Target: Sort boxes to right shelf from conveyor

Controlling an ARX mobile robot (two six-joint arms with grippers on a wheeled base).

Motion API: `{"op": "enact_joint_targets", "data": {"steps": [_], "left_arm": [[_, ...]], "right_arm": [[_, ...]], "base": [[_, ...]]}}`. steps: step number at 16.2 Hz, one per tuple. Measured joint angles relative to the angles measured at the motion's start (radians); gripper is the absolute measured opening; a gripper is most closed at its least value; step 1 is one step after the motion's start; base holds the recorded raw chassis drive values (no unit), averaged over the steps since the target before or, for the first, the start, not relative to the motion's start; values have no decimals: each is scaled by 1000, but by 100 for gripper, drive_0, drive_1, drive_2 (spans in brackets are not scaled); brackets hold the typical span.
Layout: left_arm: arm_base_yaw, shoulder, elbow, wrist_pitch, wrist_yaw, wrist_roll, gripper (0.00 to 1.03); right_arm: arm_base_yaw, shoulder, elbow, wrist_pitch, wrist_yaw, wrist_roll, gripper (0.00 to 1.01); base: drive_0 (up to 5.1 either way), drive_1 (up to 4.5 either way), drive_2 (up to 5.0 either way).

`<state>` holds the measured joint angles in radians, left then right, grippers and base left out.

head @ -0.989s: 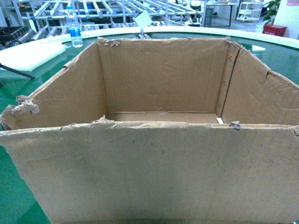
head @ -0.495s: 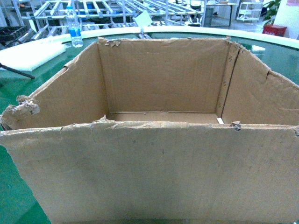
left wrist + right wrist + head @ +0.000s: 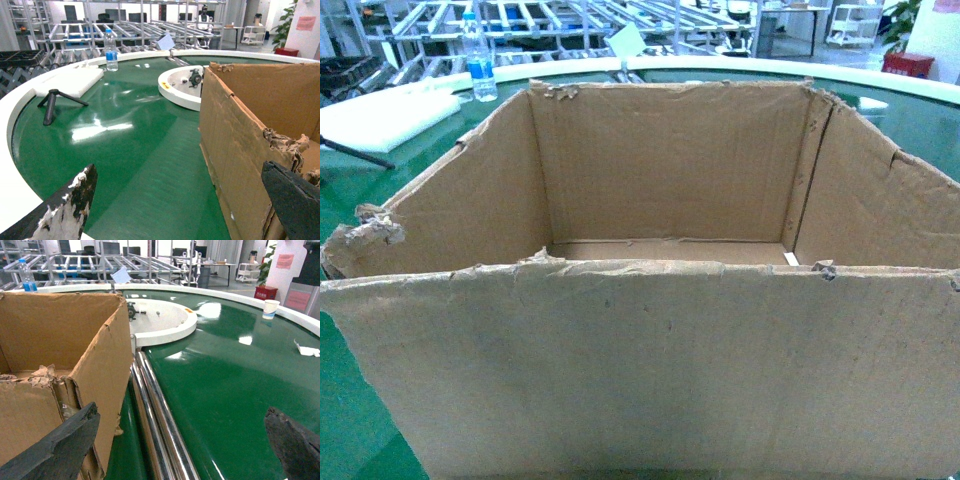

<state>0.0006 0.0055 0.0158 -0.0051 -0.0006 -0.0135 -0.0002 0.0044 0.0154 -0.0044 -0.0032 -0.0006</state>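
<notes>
A large brown cardboard box (image 3: pixel 650 370) with torn top edges stands open and empty on the green conveyor (image 3: pixel 350 420), filling the head view. Neither gripper shows there. In the left wrist view my left gripper (image 3: pixel 180 205) is open wide. Its right finger (image 3: pixel 295 200) sits at the ragged near corner of the box (image 3: pixel 235 145), and its other finger hangs over the conveyor (image 3: pixel 130 150). My right gripper (image 3: pixel 175 445) is also open. Its left finger (image 3: pixel 55 450) is at the opposite corner of the box (image 3: pixel 65 325), above the conveyor (image 3: pixel 225 385).
A chrome side rail (image 3: pixel 155 410) runs beside the box. On the belt stand a water bottle (image 3: pixel 111 50), a white foam pad (image 3: pixel 70 80), a black tripod (image 3: pixel 55 100), a white round hub (image 3: pixel 180 90) and a paper cup (image 3: pixel 270 308). Steel roller racks (image 3: pixel 570 20) stand beyond the far rim.
</notes>
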Motion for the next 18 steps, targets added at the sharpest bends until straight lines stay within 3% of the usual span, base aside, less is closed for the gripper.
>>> {"op": "enact_joint_targets", "data": {"steps": [12,18], "left_arm": [[0,0,0,0,0,0,98],[-33,180,51,160,9,11,98]], "right_arm": [[0,0,0,0,0,0,98],[-6,175,39,113,-55,9,98]], "base": [[0,0,0],[0,0,0]]}}
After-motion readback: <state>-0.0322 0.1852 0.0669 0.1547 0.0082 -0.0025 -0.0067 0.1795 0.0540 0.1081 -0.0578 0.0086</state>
